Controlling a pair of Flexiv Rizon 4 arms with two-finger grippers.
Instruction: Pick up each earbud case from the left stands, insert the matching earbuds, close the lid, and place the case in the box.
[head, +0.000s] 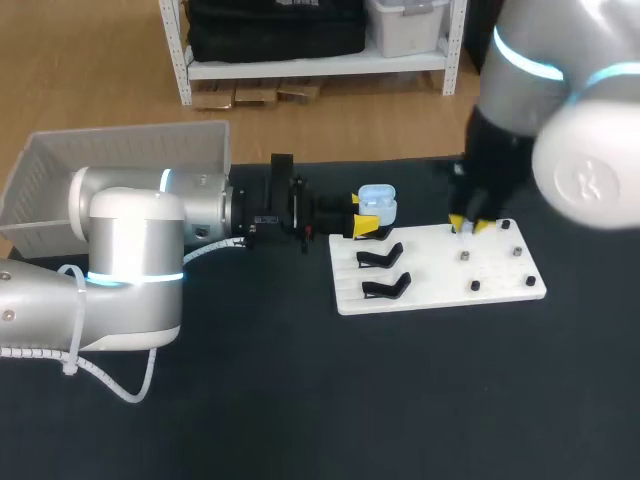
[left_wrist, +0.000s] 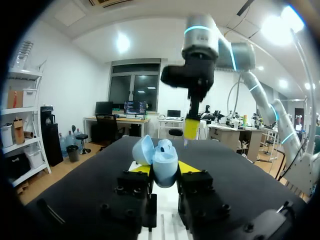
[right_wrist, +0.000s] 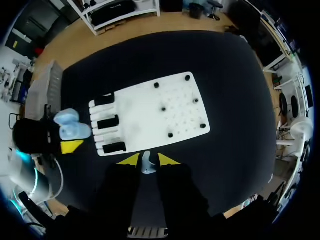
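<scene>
A light-blue earbud case (head: 377, 201) with its lid open is clamped from both sides by my left gripper (head: 366, 226), just off the white board's (head: 440, 268) far-left corner. In the left wrist view the case (left_wrist: 164, 164) sits upright between the yellow fingertips (left_wrist: 140, 169), lid (left_wrist: 142, 149) tipped back. My right gripper (head: 468, 226) hangs over the board's far edge, shut on a small pale earbud (right_wrist: 146, 163). The left wrist view shows that gripper (left_wrist: 190, 131) just beyond the case. The case (right_wrist: 70, 127) lies off to one side of the board (right_wrist: 150, 115) in the right wrist view.
Black stands (head: 381, 258) (head: 387, 288) line the board's left side, and small dark pegs (head: 466, 256) dot its right half. A white slatted box (head: 110, 165) stands at the table's far left, behind my left arm. Dark tabletop spreads in front of the board.
</scene>
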